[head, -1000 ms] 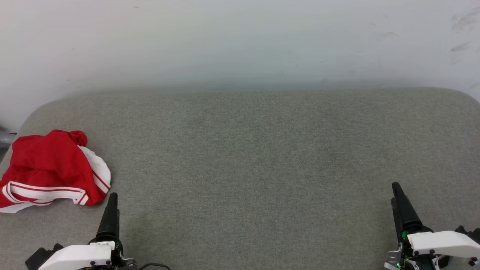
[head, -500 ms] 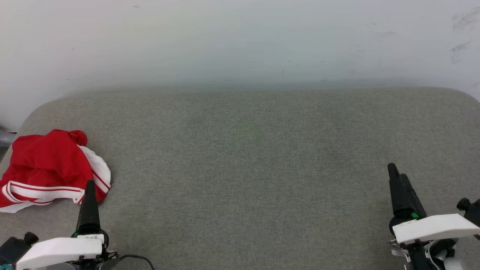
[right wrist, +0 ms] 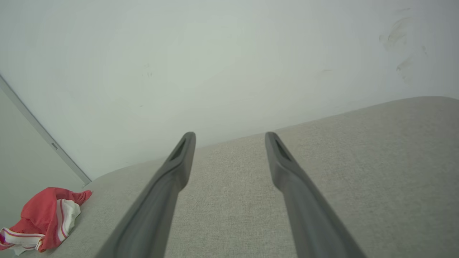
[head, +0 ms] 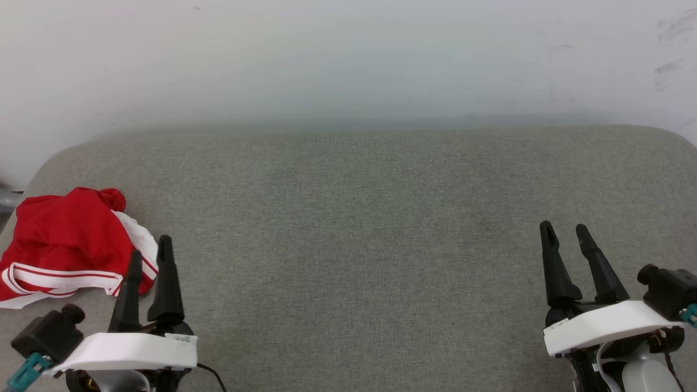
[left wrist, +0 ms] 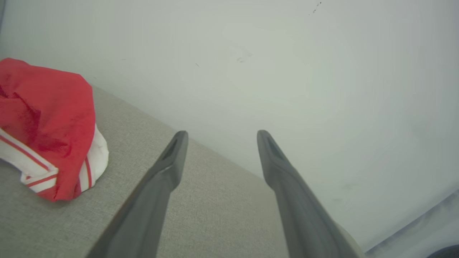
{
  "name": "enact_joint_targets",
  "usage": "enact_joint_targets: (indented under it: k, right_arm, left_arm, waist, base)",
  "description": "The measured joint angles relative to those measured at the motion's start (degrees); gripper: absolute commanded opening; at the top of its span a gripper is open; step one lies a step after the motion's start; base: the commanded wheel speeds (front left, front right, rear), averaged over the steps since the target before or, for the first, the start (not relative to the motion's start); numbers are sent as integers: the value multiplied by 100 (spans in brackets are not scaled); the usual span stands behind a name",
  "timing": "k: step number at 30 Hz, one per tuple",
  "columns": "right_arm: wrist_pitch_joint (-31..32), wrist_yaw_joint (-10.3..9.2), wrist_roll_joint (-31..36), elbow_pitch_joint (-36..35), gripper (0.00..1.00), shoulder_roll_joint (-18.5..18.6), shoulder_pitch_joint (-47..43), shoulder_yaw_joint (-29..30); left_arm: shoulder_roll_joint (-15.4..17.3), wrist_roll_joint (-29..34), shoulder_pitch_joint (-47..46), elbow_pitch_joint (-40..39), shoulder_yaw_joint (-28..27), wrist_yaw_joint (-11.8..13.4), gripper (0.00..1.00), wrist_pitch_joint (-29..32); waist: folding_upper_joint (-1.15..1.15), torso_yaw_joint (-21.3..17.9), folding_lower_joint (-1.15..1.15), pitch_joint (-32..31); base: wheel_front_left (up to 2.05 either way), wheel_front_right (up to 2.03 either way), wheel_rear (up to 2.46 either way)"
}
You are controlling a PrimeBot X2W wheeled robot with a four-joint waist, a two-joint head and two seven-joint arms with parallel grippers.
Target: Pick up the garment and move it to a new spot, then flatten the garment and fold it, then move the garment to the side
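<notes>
The garment (head: 71,245) lies crumpled in a red heap with white, red-striped trim at the far left of the grey padded surface (head: 359,218). It also appears at the left of the left wrist view as the garment (left wrist: 43,125) and small at the lower left of the right wrist view as the garment (right wrist: 46,216). My left gripper (head: 150,246) is open just right of the heap's near corner, its left fingertip overlapping the cloth's edge in the head view. My right gripper (head: 563,231) is open over bare surface at the lower right, nothing between its fingers.
A pale wall (head: 348,60) rises directly behind the padded surface. The surface's rounded left edge (head: 32,179) lies close beside the garment, and a grey object (head: 8,200) shows beyond it. Wide bare padding stretches between the two grippers.
Both arms have rolled so each gripper's two fingers now show side by side. The left gripper has risen. The right gripper has moved forward, up the view.
</notes>
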State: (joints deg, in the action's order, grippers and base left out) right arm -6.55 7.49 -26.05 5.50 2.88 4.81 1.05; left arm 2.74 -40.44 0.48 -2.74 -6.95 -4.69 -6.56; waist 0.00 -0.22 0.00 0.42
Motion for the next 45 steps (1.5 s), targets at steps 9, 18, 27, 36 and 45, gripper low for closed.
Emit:
enact_joint_targets:
  k: [9,18,27,36,45]
  right_arm:
    - [-138,0,929,-138,100,0,3,-74]
    - [-260,0,1705,-180,100,0,3,-137]
    - [-397,1,2337,-71,100,1,-2,-112]
    - [-505,1,2482,-30,100,1,2,-137]
    - [-611,1,1804,142,100,1,3,16]
  left_arm:
    - [25,1162,70,-297,446,148,100,-144]
    - [294,1892,152,-377,998,490,100,-278]
    - [590,2414,233,-210,1471,901,100,-398]
    - [552,2438,252,-280,1577,1146,100,-506]
    - [230,2414,373,-375,1121,656,100,-615]
  waist:
    - [0,-20,0,14]
    - [0,-34,0,5]
    - [0,-46,0,-19]
    - [0,-66,0,-13]
    - [0,-82,0,-11]
  base:
    - [0,0,0]
    - [0,0,0]
    - [0,0,0]
    - [0,0,0]
    - [0,0,0]
